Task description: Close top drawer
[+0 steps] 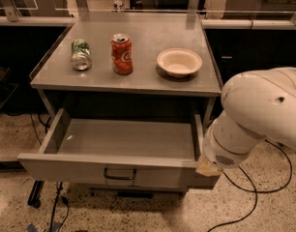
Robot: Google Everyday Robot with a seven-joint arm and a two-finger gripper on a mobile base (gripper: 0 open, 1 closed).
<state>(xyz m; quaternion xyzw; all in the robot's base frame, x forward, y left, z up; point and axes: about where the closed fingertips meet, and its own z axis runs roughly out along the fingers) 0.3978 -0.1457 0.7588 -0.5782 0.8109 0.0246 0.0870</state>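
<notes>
The top drawer (70,167) is a wide, shallow grey metal drawer. It stands pulled far out of the cabinet and is empty inside. Its flat front faces me with a small dark loop handle (120,174) at the centre. My white arm (257,115) fills the right side of the view. My gripper (208,167) shows only as a tan tip below the arm's white body, right at the drawer's front right corner. The rest of it is hidden by the arm.
On the grey cabinet top (138,79) are a green can (81,54) lying on its side, an upright red can (122,54) and a white bowl (179,62). Black cables (244,197) run over the speckled floor at the right. Dark counters stand behind.
</notes>
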